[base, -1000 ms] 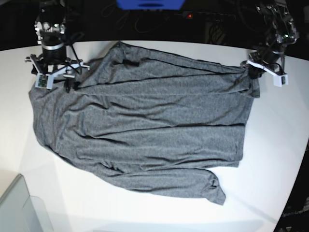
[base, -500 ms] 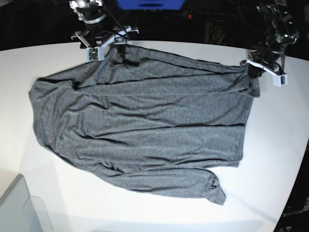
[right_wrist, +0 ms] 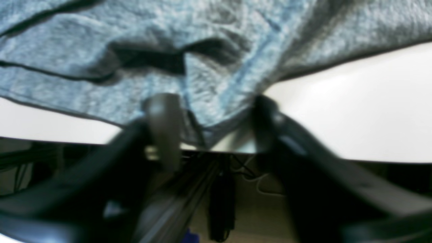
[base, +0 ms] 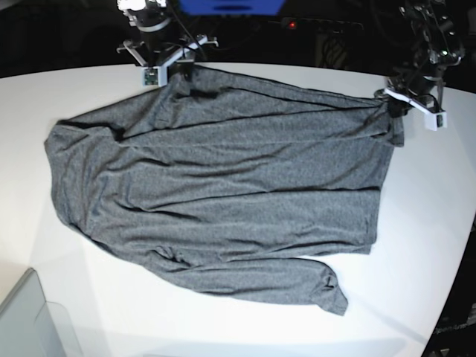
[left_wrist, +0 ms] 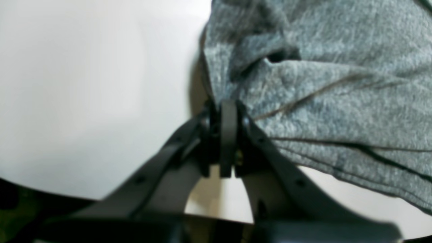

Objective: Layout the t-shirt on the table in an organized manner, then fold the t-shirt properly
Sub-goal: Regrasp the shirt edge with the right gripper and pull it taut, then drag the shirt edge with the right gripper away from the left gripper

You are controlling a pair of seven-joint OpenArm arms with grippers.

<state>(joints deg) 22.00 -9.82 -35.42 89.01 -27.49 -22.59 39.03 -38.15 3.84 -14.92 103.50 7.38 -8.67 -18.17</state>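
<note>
The laying-out step is in hand: the t-shirt [base: 216, 193] sprawls rumpled across the middle of the table [base: 431, 245], one sleeve trailing toward the near edge. The left gripper [left_wrist: 226, 111] is clamped on the fabric at the far right corner. The right gripper [right_wrist: 209, 114] straddles the cloth edge at the far edge, jaws apart (not gripping, I judge). Next it needs to pinch, then both should pull the cloth taut.

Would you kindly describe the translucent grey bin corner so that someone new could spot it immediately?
Start from the white table, mostly covered by the dark grey t-shirt. Follow the table's near edge to the base view's lower left corner: the bin corner juts in there. It alone is see-through, pale grey and hard-edged, lying apart from the cloth.
</note>
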